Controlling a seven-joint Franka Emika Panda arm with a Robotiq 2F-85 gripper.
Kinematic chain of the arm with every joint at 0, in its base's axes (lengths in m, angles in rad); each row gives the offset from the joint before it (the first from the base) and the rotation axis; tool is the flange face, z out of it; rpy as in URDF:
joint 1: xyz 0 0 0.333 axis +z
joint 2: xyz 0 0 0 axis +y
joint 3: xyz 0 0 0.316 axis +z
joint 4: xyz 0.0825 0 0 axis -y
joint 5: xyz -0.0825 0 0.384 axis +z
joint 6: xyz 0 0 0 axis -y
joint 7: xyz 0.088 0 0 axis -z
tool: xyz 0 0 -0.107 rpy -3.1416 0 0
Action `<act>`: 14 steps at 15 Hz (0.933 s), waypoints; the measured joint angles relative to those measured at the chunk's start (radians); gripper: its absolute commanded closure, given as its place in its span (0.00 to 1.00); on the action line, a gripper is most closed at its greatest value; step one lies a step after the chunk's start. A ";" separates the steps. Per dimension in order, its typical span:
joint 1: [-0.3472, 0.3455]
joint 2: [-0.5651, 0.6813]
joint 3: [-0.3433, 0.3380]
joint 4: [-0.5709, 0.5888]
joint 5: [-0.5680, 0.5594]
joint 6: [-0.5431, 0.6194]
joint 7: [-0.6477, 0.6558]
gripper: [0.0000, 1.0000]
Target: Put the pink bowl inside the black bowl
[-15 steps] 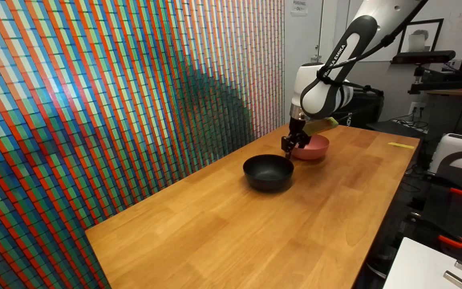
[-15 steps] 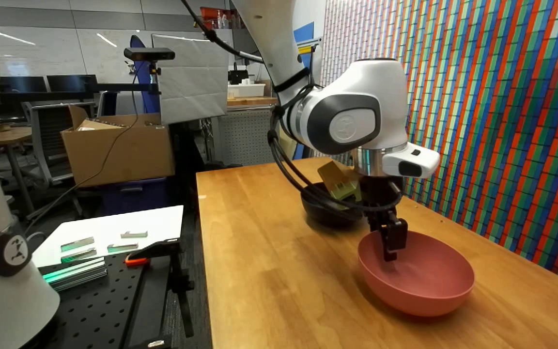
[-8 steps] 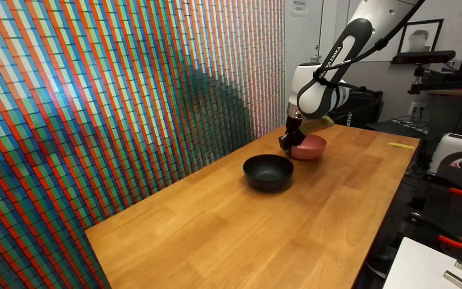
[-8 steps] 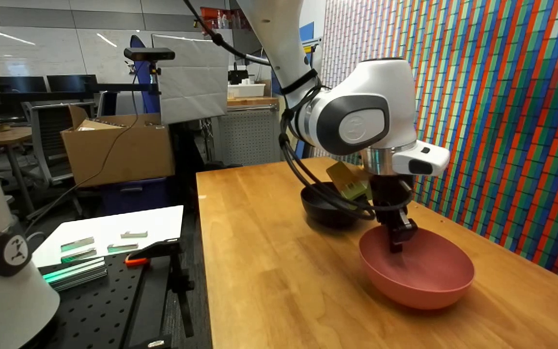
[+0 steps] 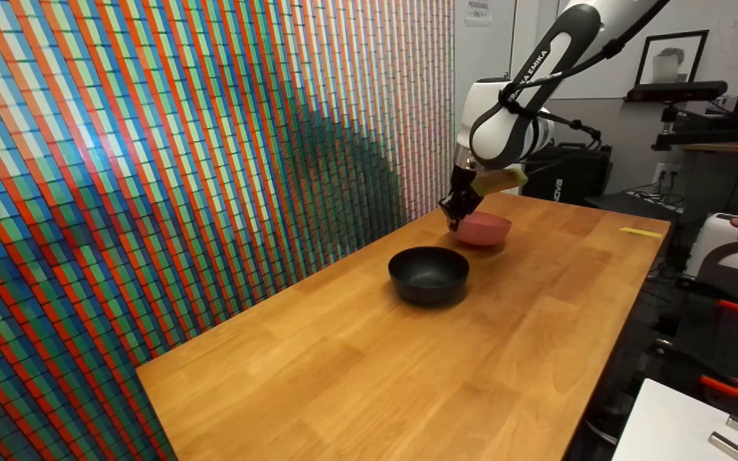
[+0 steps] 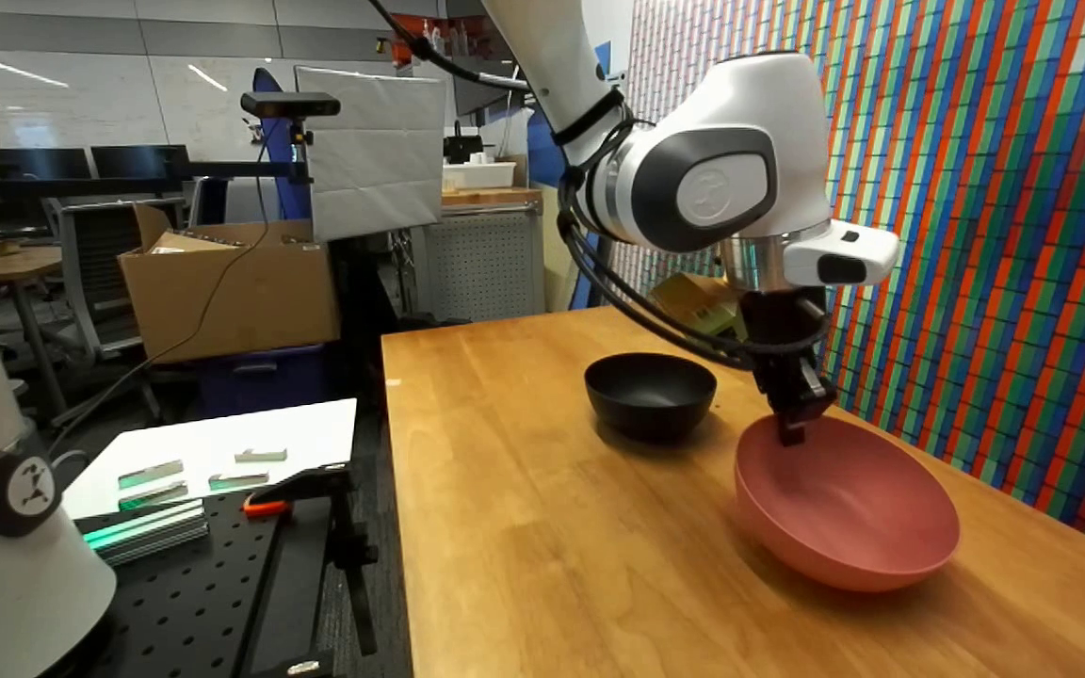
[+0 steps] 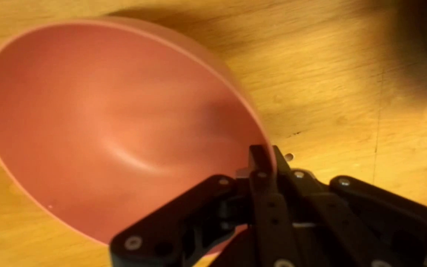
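White rounded column (image 6: 15,584), banded in black, at the far left of an exterior view. Cardboard box (image 6: 279,301), brown, flaps raised, resting on a blue bin (image 6: 288,391). White board (image 6: 316,424), carrying several small metallic bars (image 6: 152,474). Surface (image 6: 505,527), wooden, warm brown, strip-patterned. Black bowl (image 6: 651,400), round, plain, mouth upward; stands upright on the surface in both exterior views. Robot arm (image 6: 721,179), white and grey, strapped with black cables (image 6: 569,221), coming in from the top and bending downward. Yellow-green piece (image 6: 688,294), close beside the arm's lower end; mounting hidden. Pincer (image 7: 272,159), black, slightly angled; in the wrist view its fingers (image 7: 258,155) pinch the rim of the pink bowl (image 6: 858,508), one inside the wall, one outside. Pink bowl, round, plain, salmon-coloured; gripped at the rim and tilted, pinched side higher; near the black bowl, apart from it, to its right in both exterior views. Whether the underside touches the surface cannot be told. Backdrop wall (image 6: 1004,235), multicoloured, patterned in small rectangles, at the right, beyond the surface.
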 measured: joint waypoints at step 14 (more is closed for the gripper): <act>0.052 -0.232 0.248 -0.008 0.111 -0.166 -0.061 0.99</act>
